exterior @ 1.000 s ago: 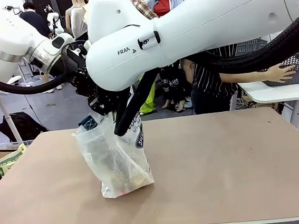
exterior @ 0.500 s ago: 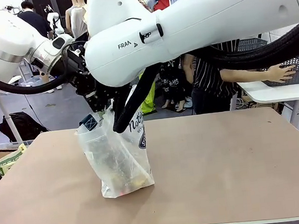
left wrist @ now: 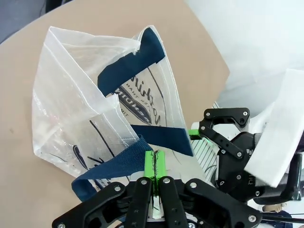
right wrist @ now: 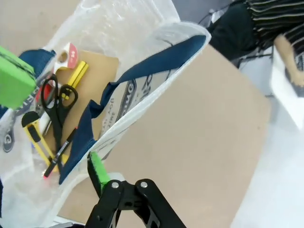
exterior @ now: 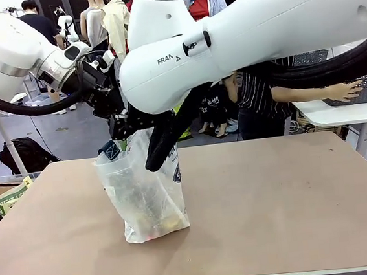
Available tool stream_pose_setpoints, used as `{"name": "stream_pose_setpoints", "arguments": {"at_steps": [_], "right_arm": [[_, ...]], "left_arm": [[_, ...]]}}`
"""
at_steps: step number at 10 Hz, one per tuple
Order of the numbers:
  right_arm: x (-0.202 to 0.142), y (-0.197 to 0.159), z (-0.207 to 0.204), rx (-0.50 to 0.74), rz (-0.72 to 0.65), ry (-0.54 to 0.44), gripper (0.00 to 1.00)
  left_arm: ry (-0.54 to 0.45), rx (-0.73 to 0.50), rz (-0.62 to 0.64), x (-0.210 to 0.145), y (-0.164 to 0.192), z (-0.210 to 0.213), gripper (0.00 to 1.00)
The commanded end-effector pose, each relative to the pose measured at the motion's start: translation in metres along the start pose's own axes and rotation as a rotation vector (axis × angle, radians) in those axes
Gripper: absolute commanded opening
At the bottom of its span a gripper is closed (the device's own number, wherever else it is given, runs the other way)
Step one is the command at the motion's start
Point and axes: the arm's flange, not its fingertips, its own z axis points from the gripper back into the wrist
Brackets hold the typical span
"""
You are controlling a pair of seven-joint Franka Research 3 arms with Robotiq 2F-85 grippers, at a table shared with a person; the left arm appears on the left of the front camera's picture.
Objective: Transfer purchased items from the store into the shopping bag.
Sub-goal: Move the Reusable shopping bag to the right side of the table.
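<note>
- Shopping bag (exterior: 143, 193) stands upright on the tan surface (exterior: 274, 200), toward its left half, with both arms meeting over its mouth.
- Left claw (left wrist: 154, 164) is clenched: its green pads (left wrist: 148, 162) press together on a navy handle (left wrist: 118, 166) and the bag's rim, seen from the left wrist.
- Right claw (right wrist: 97, 173) sits at the bag's near rim in the right wrist view; one green pad (right wrist: 98, 170) lies against the plastic beside the other navy handle (right wrist: 142, 71). Its second finger is out of frame, but the claw is open, not gripping.
- Purchased items lie inside the bag, looking down from the right wrist: black-handled scissors (right wrist: 54, 102), a yellow utility knife (right wrist: 35, 137), a yellow stick-shaped piece (right wrist: 76, 73) and a tan card (right wrist: 102, 80) beneath them.
- Dark lettering runs across the bag's translucent side (left wrist: 137, 102).
- Person at the far right rests a hand (exterior: 343, 88) on the dark mesh store basket (exterior: 366, 81), which sits on a white side table (exterior: 337, 113), well apart from the bag.
</note>
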Motion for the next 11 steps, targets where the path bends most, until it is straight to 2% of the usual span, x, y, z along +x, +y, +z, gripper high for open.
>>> {"name": "stream_pose_setpoints", "arguments": {"at_steps": [1,4,7,9,11], "right_arm": [[-0.022,-0.005,0.013,0.047,-0.07,-0.051,0.97],[-0.026,-0.009,0.018,0.133,-0.119,-0.087,0.97],[-0.021,-0.007,0.009,0.161,-0.134,-0.034,0.97],[-0.017,-0.007,0.004,0.139,-0.191,-0.058,0.97],[-0.014,-0.004,0.004,0.171,-0.195,-0.066,0.97]], "left_arm": [[0.022,-0.01,-0.009,0.009,-0.004,-0.001,0.0],[0.035,-0.005,-0.008,0.011,-0.004,-0.004,0.0],[0.03,-0.017,0.002,0.012,-0.006,-0.008,0.0],[0.007,-0.051,0.023,0.012,-0.01,-0.009,0.0],[0.006,-0.04,0.037,0.011,-0.01,-0.009,0.0]]}}
